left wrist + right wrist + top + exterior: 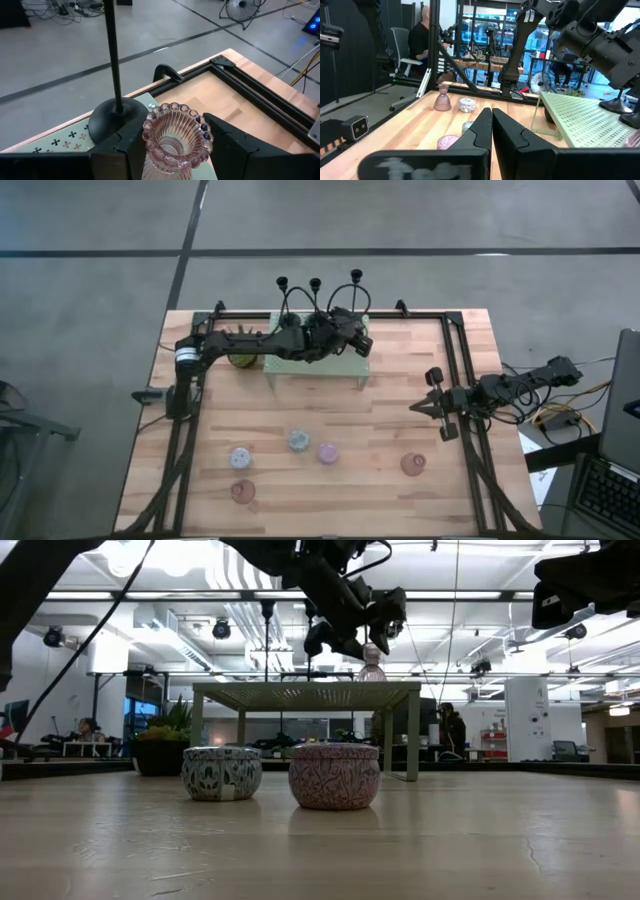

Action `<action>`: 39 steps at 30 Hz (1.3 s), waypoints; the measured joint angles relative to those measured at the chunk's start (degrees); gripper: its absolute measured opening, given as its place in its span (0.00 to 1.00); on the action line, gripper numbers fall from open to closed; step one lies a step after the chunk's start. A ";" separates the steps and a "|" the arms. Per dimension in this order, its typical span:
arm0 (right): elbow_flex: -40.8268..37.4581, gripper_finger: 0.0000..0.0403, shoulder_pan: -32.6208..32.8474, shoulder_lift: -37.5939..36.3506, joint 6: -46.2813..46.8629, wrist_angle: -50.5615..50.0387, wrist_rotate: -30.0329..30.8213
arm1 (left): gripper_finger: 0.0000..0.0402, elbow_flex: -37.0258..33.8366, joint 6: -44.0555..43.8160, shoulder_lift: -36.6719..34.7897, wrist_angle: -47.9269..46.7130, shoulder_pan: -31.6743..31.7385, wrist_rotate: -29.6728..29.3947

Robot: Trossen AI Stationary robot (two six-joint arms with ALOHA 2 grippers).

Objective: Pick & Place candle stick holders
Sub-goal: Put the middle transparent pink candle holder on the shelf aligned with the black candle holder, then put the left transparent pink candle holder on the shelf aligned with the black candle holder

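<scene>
From above, the left arm reaches across the mint-green perforated metal shelf (315,362) at the table's far edge, its left gripper (358,340) over the shelf's right end. Three slim tall black candlesticks (315,292) stand along the shelf's back edge. Well in front of the shelf, short round cup-like holders (298,441) in pale blue, lavender and pink sit scattered on the wood, presumably waiting their turn. The right arm waits by the table's right rail, well right of the shelf, its right gripper (424,406) clenched on nothing.

At table height, the left gripper (352,628) hangs just above the shelf top (305,688) with a ribbed pink glass holder (372,667) beneath it, held upright, probably so it lands on its foot.

The left wrist camera shows the fingers (125,142) grasping that scalloped pink holder (177,134) on both sides, just beside one candlestick's round base (111,116) on the shelf.

The right wrist camera shows its own fingers (492,127) pressed together, with the shelf (580,117) ahead.
</scene>
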 joint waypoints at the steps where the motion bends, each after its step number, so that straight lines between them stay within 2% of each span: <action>1: 0.00 0.02 -0.01 0.00 0.06 0.01 0.01 | 0.45 0.00 0.04 0.00 0.24 -0.11 0.15; 11: 0.00 0.02 -0.02 0.00 0.13 0.01 0.00 | 0.46 -0.04 -1.23 0.09 -0.11 -0.37 1.01; 26: 0.00 0.02 -0.01 0.00 0.03 0.01 0.01 | 0.67 -0.26 -1.42 -0.16 -3.96 -0.98 1.16; 39: 0.00 0.02 -0.02 0.00 0.01 0.01 0.02 | 0.74 -0.09 1.34 -4.57 -3.54 -2.65 -0.72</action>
